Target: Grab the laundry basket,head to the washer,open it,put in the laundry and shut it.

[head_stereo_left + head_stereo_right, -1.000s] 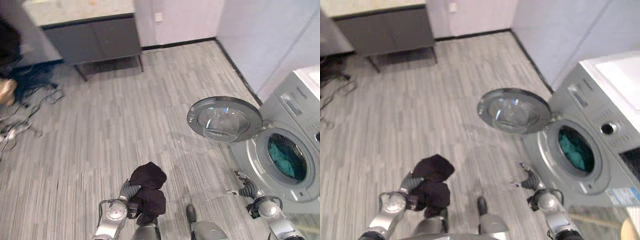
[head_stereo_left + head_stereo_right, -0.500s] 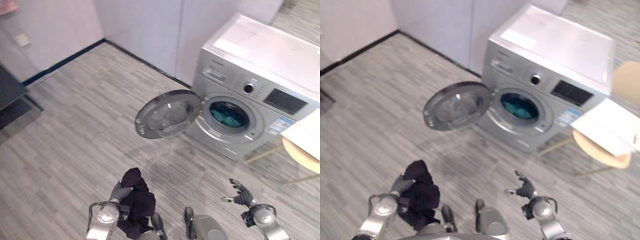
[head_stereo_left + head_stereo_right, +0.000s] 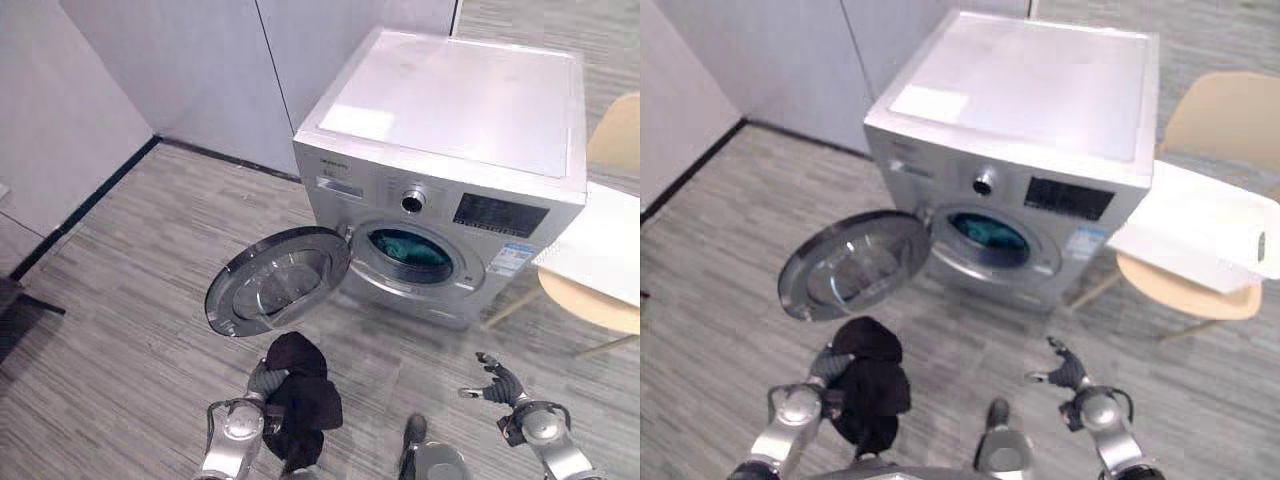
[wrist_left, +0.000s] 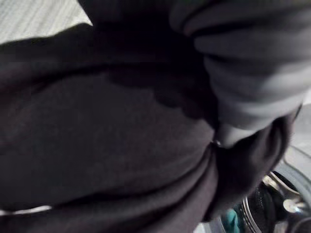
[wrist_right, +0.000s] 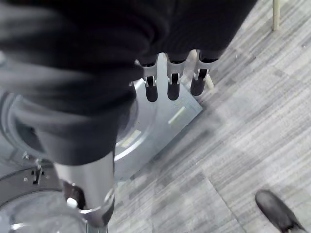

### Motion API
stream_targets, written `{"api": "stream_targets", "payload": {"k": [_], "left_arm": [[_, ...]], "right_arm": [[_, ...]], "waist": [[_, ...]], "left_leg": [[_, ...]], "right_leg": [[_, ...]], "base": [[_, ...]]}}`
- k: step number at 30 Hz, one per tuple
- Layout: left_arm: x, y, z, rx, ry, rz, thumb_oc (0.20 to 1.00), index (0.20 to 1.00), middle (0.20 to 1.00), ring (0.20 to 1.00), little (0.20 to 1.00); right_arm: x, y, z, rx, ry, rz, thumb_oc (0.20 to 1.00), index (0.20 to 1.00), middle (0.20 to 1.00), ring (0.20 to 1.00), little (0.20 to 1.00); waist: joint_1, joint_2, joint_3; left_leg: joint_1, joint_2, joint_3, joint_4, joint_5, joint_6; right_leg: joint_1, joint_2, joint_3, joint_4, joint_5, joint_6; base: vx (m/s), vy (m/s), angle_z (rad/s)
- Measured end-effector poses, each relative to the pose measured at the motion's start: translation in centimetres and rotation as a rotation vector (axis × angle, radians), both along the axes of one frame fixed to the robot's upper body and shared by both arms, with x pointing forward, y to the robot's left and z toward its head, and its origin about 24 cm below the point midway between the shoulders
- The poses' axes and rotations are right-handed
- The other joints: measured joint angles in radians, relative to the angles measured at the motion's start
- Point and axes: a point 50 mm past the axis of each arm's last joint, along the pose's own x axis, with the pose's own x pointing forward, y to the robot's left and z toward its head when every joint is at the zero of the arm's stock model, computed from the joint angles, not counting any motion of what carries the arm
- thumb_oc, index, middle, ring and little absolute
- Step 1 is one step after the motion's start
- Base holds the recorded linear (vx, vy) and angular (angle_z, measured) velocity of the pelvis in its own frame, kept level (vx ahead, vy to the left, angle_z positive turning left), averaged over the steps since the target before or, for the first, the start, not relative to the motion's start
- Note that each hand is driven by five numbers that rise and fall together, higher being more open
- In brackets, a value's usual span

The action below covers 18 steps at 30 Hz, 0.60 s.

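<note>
Floor: grey planks [image 3: 120,330], washer [image 3: 450,150] door open
Left hand [image 3: 262,382]: clutching dark garment [image 3: 305,400]
Right hand [image 3: 500,380]: relaxed, empty
Change: washer nearer, now centred

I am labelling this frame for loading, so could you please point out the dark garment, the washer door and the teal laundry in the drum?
dark garment [image 3: 305,392], left eye view, middle of the bundle.
washer door [image 3: 275,281], left eye view, inner glass bowl.
teal laundry [image 3: 410,248], left eye view, cloth inside the drum opening.

grey wood-plank floor [image 3: 130,330] carrying silver washer [image 3: 450,140] standing against the wall, its round door [image 3: 277,280] hanging open over the planks, beige chair [image 3: 1200,290] standing just beside the washer
</note>
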Motion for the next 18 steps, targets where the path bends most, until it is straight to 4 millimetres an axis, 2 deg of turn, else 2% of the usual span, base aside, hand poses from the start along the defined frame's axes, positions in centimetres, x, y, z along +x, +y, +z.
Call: {"api": "stream_targets", "payload": {"k": [1,2,3,4,5,7,8,10,11,12,13,15,16,18], "left_arm": [[-0.3,-0.1,-0.2,-0.001,0.013,-0.001,0.200,0.200,0.200,0.200,0.200],[-0.6,0.0,-0.4,0.003,0.022,0.001,0.200,0.200,0.200,0.200,0.200],[-0.7,0.1,-0.5,0.008,0.031,-0.001,0.200,0.200,0.200,0.200,0.200],[-0.7,0.2,-0.5,0.012,0.031,-0.007,0.200,0.200,0.200,0.200,0.200],[-0.4,0.1,-0.2,0.011,0.018,-0.017,0.200,0.200,0.200,0.200,0.200],[-0.2,-0.1,-0.1,0.010,0.011,-0.026,0.200,0.200,0.200,0.200,0.200],[-0.3,-0.1,-0.2,0.010,0.015,-0.027,0.200,0.200,0.200,0.200,0.200],[-0.5,-0.4,-0.5,0.016,0.029,-0.039,0.200,0.200,0.200,0.200,0.200],[-0.6,-0.6,-0.5,0.013,0.031,-0.048,0.200,0.200,0.200,0.200,0.200],[-1.0,-1.0,-0.9,0.006,0.047,-0.055,0.200,0.200,0.200,0.200,0.200],[-1.1,-0.9,-1.0,0.011,0.057,-0.056,0.200,0.200,0.200,0.200,0.200],[-0.8,-0.9,-0.7,0.011,0.039,-0.060,0.200,0.200,0.200,0.200,0.200],[-0.8,-0.7,-0.6,0.015,0.037,-0.060,0.200,0.200,0.200,0.200,0.200],[-0.2,-0.2,-0.2,0.034,0.018,-0.062,0.200,0.200,0.200,0.200,0.200]], "right_arm": [[0.2,-0.3,0.2,-0.001,-0.008,-0.009,1.000,1.000,1.000,1.000,1.000],[0.2,-0.2,0.1,0.004,-0.008,-0.009,1.000,1.000,1.000,1.000,1.000],[0.1,0.0,0.1,0.008,-0.007,-0.010,1.000,1.000,1.000,1.000,1.000],[0.2,0.1,0.1,0.012,-0.011,-0.011,1.000,1.000,1.000,1.000,1.000],[0.2,0.0,0.1,0.007,-0.013,-0.014,1.000,1.000,1.000,1.000,1.000],[0.0,-0.2,0.0,0.010,-0.007,-0.028,1.000,1.000,1.000,1.000,1.000],[-0.2,-0.2,-0.2,0.020,0.001,-0.034,1.000,1.000,1.000,1.000,1.000],[-0.6,-0.1,-0.9,0.015,0.022,-0.046,1.000,1.000,1.000,1.000,1.000],[-0.7,-0.2,-1.0,0.009,0.032,-0.044,1.000,1.000,1.000,1.000,1.000],[-1.0,-0.4,-1.0,0.001,0.039,-0.042,1.000,1.000,1.000,1.000,1.000],[-1.7,0.1,-1.8,0.019,0.069,-0.054,1.000,1.000,1.000,1.000,1.000],[-2.3,0.7,-2.4,0.040,0.087,-0.056,1.000,1.000,1.000,1.000,1.000],[-2.2,1.1,-2.4,0.053,0.084,-0.052,1.000,1.000,1.000,1.000,1.000],[-2.4,1.6,-2.7,0.068,0.092,-0.056,1.000,1.000,1.000,1.000,1.000]], "waist": [[0.002,-0.004,0.001],[0.023,-0.022,0.001],[0.028,-0.056,-0.004],[0.031,-0.074,-0.008],[0.028,-0.095,-0.010],[0.042,-0.094,-0.012],[0.045,-0.089,-0.010],[0.048,-0.070,-0.014],[0.048,-0.040,-0.005],[0.041,0.003,-0.010],[0.037,-0.004,-0.015],[0.026,-0.025,-0.013],[0.043,-0.027,-0.010],[0.036,-0.046,-0.004]], "left_leg": [[-0.003,0.002,-0.093,0.065,0.075,0.001],[-0.025,0.008,-0.143,0.136,0.085,0.003],[-0.061,-0.003,-0.176,0.169,0.010,-0.008],[-0.074,-0.027,-0.174,0.094,-0.042,-0.002],[-0.121,-0.061,-0.164,-0.016,-0.041,0.006],[-0.127,-0.115,-0.211,-0.231,-0.011,0.025],[-0.136,-0.138,-0.246,-0.273,0.017,0.034],[-0.173,-0.204,-0.355,-0.343,0.053,0.044],[-0.192,-0.196,-0.346,-0.319,0.125,0.071],[-0.178,-0.178,-0.333,-0.317,0.175,0.094],[-0.134,-0.191,-0.302,-0.360,0.143,0.120],[-0.085,-0.219,-0.259,-0.422,0.131,0.133],[-0.066,-0.230,-0.205,-0.432,0.122,0.138],[-0.050,-0.249,-0.165,-0.432,0.102,0.156]], "right_leg": [[0.019,0.048,0.026,0.018,-0.034,-0.032],[0.049,0.050,0.055,0.000,-0.042,-0.038],[0.079,0.051,0.078,-0.050,-0.038,-0.039],[0.098,0.034,0.091,-0.063,-0.032,-0.041],[0.108,0.032,0.101,-0.081,-0.032,-0.040],[0.129,0.043,0.134,-0.104,-0.029,-0.035],[0.140,0.048,0.151,-0.105,-0.031,-0.033],[0.174,0.058,0.192,-0.154,-0.023,-0.005],[0.186,0.080,0.215,-0.157,-0.026,0.006],[0.209,0.110,0.238,-0.171,-0.030,0.019],[0.222,0.094,0.258,-0.163,-0.044,0.038],[0.195,0.052,0.303,-0.117,-0.075,0.067],[0.159,0.025,0.342,-0.068,-0.095,0.094],[0.145,0.002,0.346,-0.034,-0.099,0.110]], "base": [[0.45,-0.308,-0.76],[0.22,-0.075,-0.70],[0.15,0.013,-0.60],[0.26,0.058,-0.42],[0.18,0.065,-0.50],[0.19,0.076,-0.63],[0.16,0.063,-0.60],[0.11,0.076,-0.70],[0.20,0.173,-0.85],[0.24,0.247,-0.63],[0.22,0.241,-0.61],[0.15,0.161,-0.76],[0.14,0.149,-0.95],[0.15,0.152,-0.73]]}}
